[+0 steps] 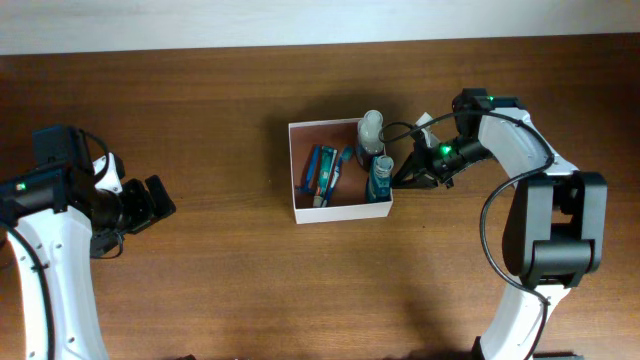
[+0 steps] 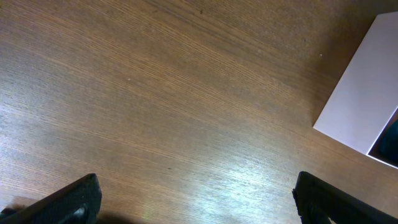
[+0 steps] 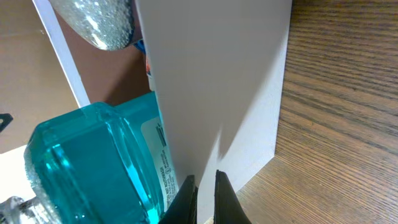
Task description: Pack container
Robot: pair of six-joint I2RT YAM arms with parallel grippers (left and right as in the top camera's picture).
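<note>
White-walled, the container (image 1: 340,212) sits at the middle of the wooden table (image 1: 200,100), holding a teal bottle (image 1: 378,180), a pale round-topped bottle (image 1: 371,125) and blue toiletries (image 1: 322,172). The right gripper (image 1: 408,178) is at its right wall, jaws pressed together at the wall's outer face beside the teal bottle. The left gripper (image 1: 165,200) hovers wide open and empty, well apart to the left.
</note>
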